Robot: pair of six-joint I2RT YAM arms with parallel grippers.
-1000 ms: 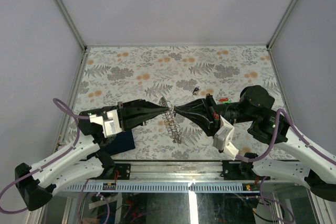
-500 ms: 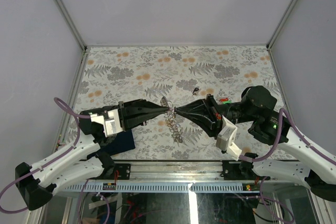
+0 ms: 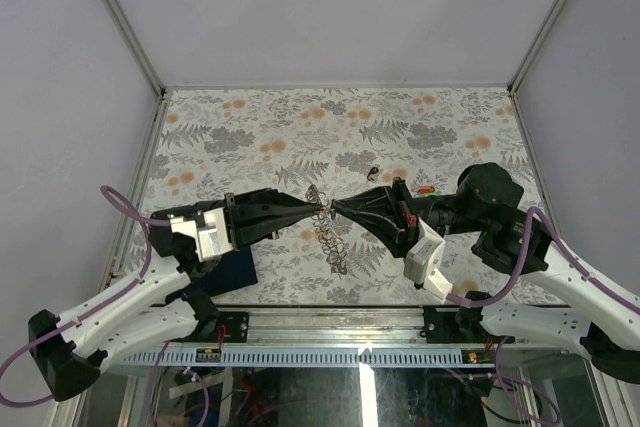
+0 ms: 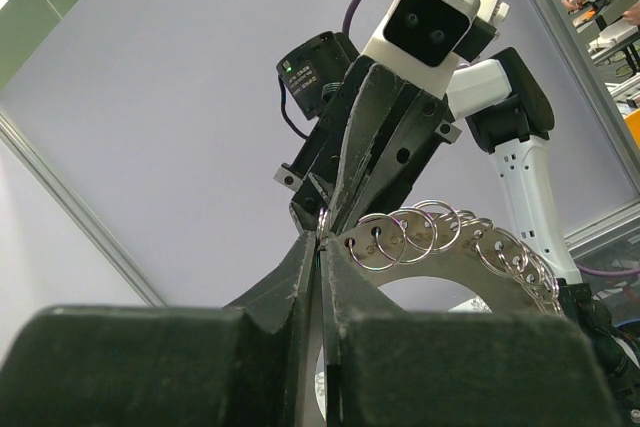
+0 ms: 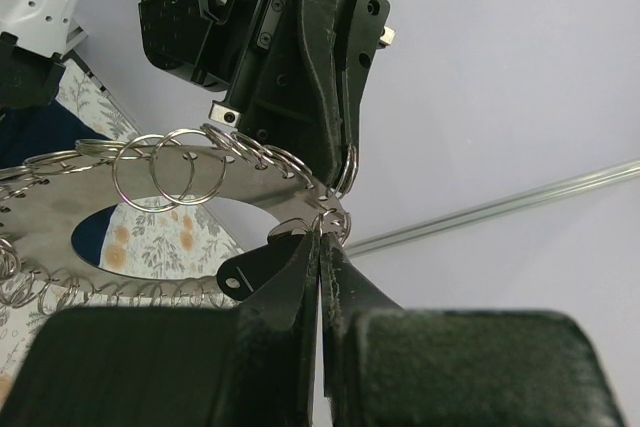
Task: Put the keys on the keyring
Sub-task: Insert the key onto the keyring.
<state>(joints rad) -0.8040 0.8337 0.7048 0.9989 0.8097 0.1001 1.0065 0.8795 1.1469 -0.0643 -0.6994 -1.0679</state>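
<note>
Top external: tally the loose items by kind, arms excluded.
keyring: 1
dark key piece: 1
small red-and-green item: 1
dark blue cloth: 1
Total: 4

Keyring (image 4: 432, 247): glossy silvery metal. Left end effector (image 4: 320, 243): matt black plastic. Table (image 3: 250, 127): matt floral print.
</note>
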